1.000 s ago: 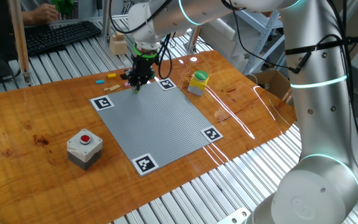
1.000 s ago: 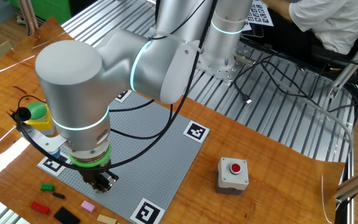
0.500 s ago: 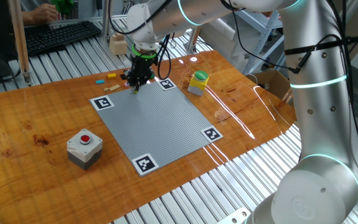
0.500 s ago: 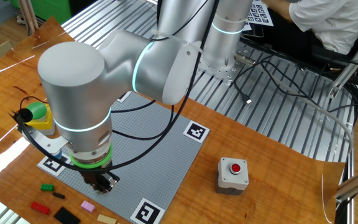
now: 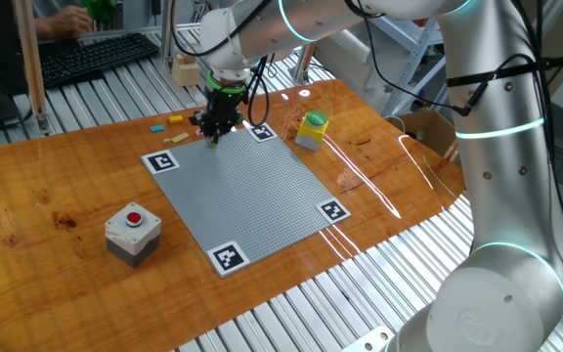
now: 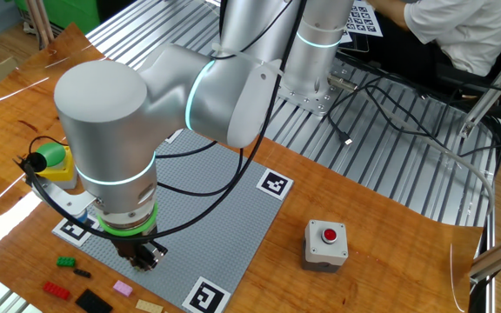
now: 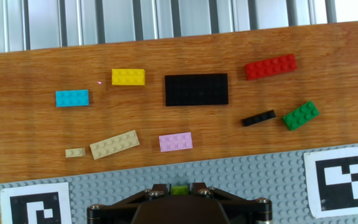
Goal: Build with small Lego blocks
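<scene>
Hand [image 7: 180, 190] is gripping a yellow-green brick [image 7: 179, 189] at the grey studded plate's [image 7: 241, 180] upper edge, bottom centre of hand view. Judged early: nine other bricks, e.g. black plate [image 7: 196, 89], are lying unused on the table [image 7: 30, 130].

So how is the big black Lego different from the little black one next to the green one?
The big black plate is a wide rectangle; the small black piece is a thin strip. The big one lies straight with the table edge; the small one is tilted. The big one lies by the yellow brick, the small one by the green brick. Both are black and flat on the wood.
</scene>
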You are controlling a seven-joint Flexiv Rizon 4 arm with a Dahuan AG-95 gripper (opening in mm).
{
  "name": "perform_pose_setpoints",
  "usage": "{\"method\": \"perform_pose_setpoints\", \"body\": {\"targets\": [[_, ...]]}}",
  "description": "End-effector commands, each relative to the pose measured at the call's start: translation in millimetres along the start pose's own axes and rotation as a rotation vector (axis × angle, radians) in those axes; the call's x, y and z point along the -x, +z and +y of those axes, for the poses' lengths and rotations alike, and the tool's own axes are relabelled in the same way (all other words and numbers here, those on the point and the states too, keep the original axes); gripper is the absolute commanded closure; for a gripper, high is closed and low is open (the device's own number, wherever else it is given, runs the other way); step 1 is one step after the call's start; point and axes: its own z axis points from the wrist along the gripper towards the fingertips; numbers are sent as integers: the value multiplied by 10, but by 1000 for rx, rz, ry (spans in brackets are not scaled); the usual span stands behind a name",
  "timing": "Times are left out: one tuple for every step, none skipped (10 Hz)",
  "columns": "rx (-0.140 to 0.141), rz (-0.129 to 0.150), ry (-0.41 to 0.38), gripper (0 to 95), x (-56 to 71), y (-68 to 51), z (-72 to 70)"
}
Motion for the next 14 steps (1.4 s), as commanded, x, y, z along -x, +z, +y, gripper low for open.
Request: {"method": "perform_pose_setpoints", "body": {"targets": [[1,0,-1,950,3,-1,-2],[0,1,-1,950,3,-1,-3],[1,1,-1,950,2,3,-6],[0,1,-3,950,2,3,-9],[1,2,-4,950,0,4,-16],[3,2,-3,950,-1,5,-19],[2,2,-4,950,-1,5,-21],[3,2,-4,950,-4,6,-24],[4,0,-1,950,-11,11,-22],[4,-2,1,950,-17,14,-20],[2,-2,1,950,-22,15,-19],[3,-3,0,950,-24,17,-18],[4,-3,-2,950,-25,17,-18],[5,-7,-4,950,-28,22,-14]]}}
